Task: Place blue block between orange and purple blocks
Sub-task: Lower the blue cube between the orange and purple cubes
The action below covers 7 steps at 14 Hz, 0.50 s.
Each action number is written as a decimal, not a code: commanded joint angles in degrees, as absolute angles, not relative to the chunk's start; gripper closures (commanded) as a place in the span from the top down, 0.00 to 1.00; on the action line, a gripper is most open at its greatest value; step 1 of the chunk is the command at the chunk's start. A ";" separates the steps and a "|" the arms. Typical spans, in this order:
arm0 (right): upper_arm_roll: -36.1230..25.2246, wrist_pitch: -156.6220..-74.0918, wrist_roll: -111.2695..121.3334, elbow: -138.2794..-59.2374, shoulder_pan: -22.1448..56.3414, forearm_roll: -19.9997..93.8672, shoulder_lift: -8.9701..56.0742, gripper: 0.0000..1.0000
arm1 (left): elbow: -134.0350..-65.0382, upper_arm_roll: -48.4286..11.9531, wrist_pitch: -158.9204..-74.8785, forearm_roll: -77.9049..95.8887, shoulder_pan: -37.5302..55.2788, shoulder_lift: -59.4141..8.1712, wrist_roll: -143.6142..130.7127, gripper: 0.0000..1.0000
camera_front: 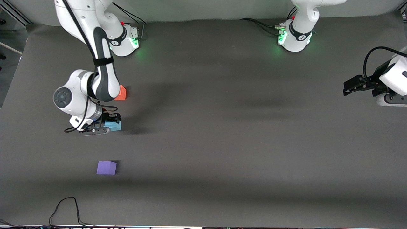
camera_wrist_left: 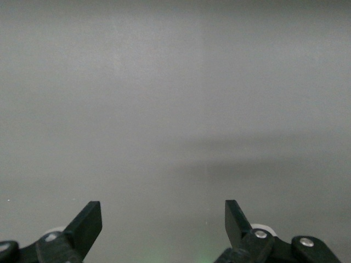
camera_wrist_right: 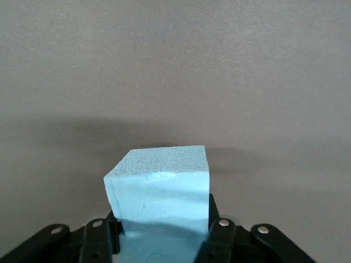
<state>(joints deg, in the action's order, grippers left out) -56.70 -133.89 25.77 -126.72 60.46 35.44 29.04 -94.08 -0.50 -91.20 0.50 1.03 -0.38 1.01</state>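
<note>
Three foam cubes show in all: one blue block, one orange block and one purple block. Two grippers are in view. The right gripper is clamped on the blue block, which sits squeezed between its black fingers in the right wrist view. Seen from the front camera, gripper and cube are low over the dark table, over the stretch between the orange and purple blocks, toward the right arm's end. The blue block does not touch the table. The orange block lies farther from the front camera, partly hidden by the right arm; the purple block lies nearer. The left arm waits at its own end, its left gripper spread wide and holding nothing, with only bare table in front of its fingertips.
</note>
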 commanded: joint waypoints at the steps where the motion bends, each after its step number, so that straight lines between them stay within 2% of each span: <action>1: -57.57 -134.03 36.09 -125.68 60.12 45.49 34.70 0.18 | -94.66 -0.62 -92.11 0.09 0.88 0.09 1.67 1.00; 4: -57.57 -134.03 42.26 -125.33 59.59 52.89 38.49 0.18 | -94.75 -0.62 -92.11 0.09 0.88 0.09 1.67 1.00; 7: -57.48 -134.03 43.15 -125.33 59.15 53.26 38.85 0.18 | -94.75 -0.62 -92.11 0.09 0.88 0.17 1.67 1.00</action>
